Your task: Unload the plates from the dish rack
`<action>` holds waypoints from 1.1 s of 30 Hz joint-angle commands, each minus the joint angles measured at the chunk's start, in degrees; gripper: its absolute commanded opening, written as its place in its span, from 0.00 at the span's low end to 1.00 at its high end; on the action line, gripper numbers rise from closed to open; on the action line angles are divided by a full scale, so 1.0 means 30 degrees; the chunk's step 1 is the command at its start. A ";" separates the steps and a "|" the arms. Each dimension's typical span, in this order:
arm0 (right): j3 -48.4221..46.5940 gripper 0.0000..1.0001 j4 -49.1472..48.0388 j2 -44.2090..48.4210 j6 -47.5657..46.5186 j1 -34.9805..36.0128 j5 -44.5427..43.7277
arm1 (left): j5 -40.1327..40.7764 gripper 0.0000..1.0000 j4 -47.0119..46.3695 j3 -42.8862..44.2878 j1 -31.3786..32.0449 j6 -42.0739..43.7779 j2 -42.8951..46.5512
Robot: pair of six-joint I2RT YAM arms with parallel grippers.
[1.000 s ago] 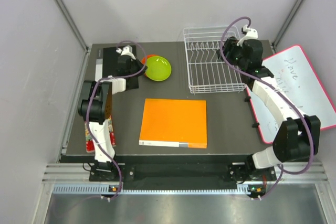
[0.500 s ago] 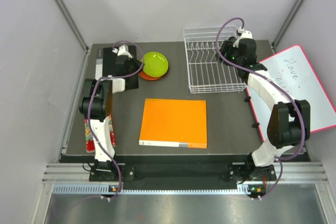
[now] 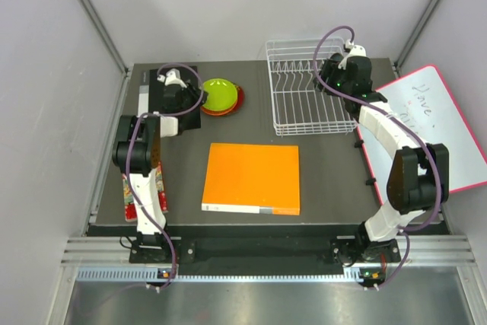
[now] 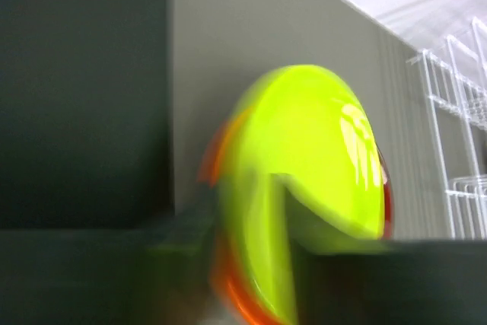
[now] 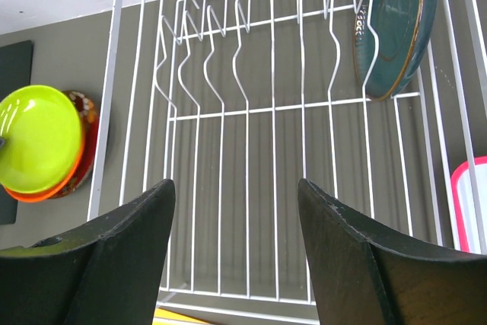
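Dark table point(image 3: 183, 180), overhead: white dish rack point(image 3: 308, 93) far right; green plate point(image 3: 219, 95) atop stack far left, left gripper point(image 3: 194, 100) beside it.
Left wrist: green plate point(image 4: 304, 150) blurred; finger state cannot be told.
Right wrist: blue plate point(image 5: 396, 24) upright in rack's end slot; right gripper point(image 5: 236, 256) spread, empty. Plate likely stiff, slick, breakable; grasp the exposed rim.

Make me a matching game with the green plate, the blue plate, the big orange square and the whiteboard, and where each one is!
Things:
1. green plate
2. blue plate
3. orange square
4. whiteboard

Places:
A. standing between the prongs of the dish rack
B. at the right side of the table
C. on top of the orange plate
D. flat in the middle of the table

Pairs: 1-C, 2-A, 3-D, 4-B
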State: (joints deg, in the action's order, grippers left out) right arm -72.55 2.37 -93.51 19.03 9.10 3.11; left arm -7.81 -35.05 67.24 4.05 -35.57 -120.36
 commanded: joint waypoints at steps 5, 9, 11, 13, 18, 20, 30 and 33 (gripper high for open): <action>-0.0073 0.66 -0.1025 0.0058 -0.0161 -0.0222 -0.0041 | -0.0147 0.99 0.0784 0.0320 -0.0033 0.0900 0.1153; -0.0482 0.66 -0.0849 0.0205 -0.0540 -0.0281 -0.0921 | -0.0821 0.99 0.1163 0.0524 -0.0004 0.0988 0.1154; -0.0746 0.66 -0.0264 0.0205 -0.0658 -0.0281 -0.1477 | -0.0910 0.99 0.1311 0.0613 -0.0004 0.0930 0.1066; -0.0718 0.66 -0.0263 0.0234 -0.0630 -0.0281 -0.1565 | -0.1203 0.99 0.1253 0.0671 -0.0004 0.0901 0.0978; -0.0513 0.66 -0.0439 0.0059 -0.0424 -0.0310 -0.1508 | -0.1819 0.99 0.1546 0.0994 0.0055 0.1046 0.1007; -0.0425 0.66 -0.0555 -0.0029 -0.0308 -0.0281 -0.1449 | -0.1761 0.99 0.1517 0.0878 0.0113 0.1134 0.1270; -0.0015 0.66 -0.0644 0.0028 -0.0132 -0.0310 -0.1331 | -0.2814 0.93 0.1255 0.0468 0.0172 0.0959 0.2059; 0.0161 0.66 -0.0644 0.0088 -0.0131 -0.0310 -0.1418 | -0.2905 0.90 0.1251 0.0350 0.0231 0.1047 0.2470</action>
State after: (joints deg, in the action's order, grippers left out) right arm -72.40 2.44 -93.51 18.17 8.82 -0.58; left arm -15.05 -31.18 68.90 4.60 -33.04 -117.82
